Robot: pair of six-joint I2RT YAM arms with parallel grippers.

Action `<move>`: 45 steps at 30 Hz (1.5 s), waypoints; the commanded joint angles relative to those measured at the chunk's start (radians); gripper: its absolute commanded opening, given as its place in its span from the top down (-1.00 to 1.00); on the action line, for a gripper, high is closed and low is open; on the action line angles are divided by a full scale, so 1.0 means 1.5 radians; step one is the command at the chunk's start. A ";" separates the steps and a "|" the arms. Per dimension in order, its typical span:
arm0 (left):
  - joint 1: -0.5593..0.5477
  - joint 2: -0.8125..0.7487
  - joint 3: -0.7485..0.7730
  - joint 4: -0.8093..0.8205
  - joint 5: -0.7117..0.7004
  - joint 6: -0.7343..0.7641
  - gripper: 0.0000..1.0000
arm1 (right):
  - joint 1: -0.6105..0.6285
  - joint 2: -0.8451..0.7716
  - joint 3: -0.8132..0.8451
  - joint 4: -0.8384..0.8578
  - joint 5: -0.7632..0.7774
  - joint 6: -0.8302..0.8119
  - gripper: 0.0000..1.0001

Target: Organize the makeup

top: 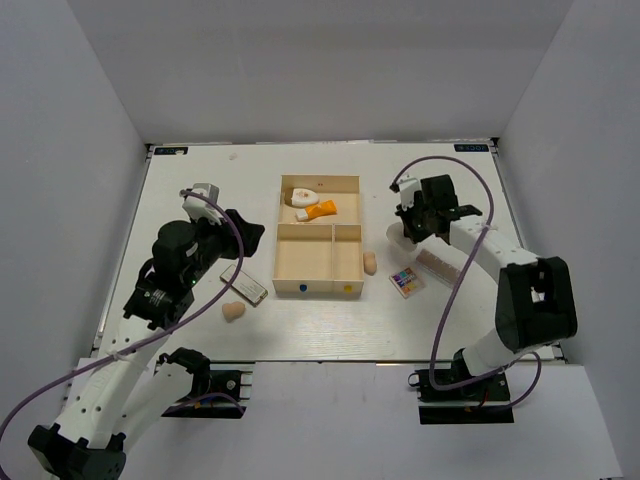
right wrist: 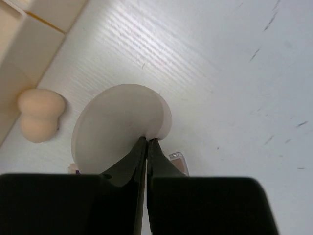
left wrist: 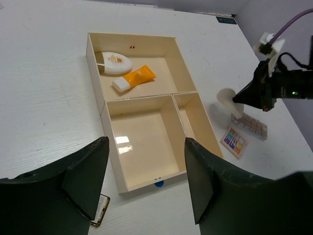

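Box (top: 277, 240) — orange tube (top: 322, 210); white teardrop piece (top: 300, 196)

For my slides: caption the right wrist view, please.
Right gripper pinches the round puff over the table, a beige sponge beside the box.

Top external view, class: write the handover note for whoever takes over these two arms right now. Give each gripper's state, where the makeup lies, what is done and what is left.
Left gripper: open, empty, over the table, left of the wooden box.
Right gripper: shut on the round cream puff, right of the box.
Done: white teardrop piece and orange tube lie in the far compartment. Both near compartments are empty.
Left: the puff; one beige sponge beside the box's right wall, another beige sponge front left; multicoloured palette and pinkish palette on the right; third palette left of the box.
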 commanded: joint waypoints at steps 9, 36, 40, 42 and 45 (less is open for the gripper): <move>-0.002 0.008 -0.003 0.013 0.018 0.000 -0.45 | 0.060 -0.122 0.010 0.025 -0.097 -0.012 1.00; 0.004 0.025 -0.005 0.015 0.024 0.003 -0.45 | 0.246 -0.002 0.077 0.010 0.046 -0.069 0.63; 0.004 0.027 -0.005 0.014 0.024 0.002 -0.45 | 0.251 0.004 0.079 0.013 0.061 -0.067 0.31; 0.004 0.026 -0.005 0.015 0.024 0.003 -0.45 | 0.251 0.005 0.078 0.012 0.060 -0.068 0.19; 0.004 0.026 -0.005 0.015 0.023 0.002 -0.45 | 0.255 0.001 0.079 0.010 0.055 -0.067 0.05</move>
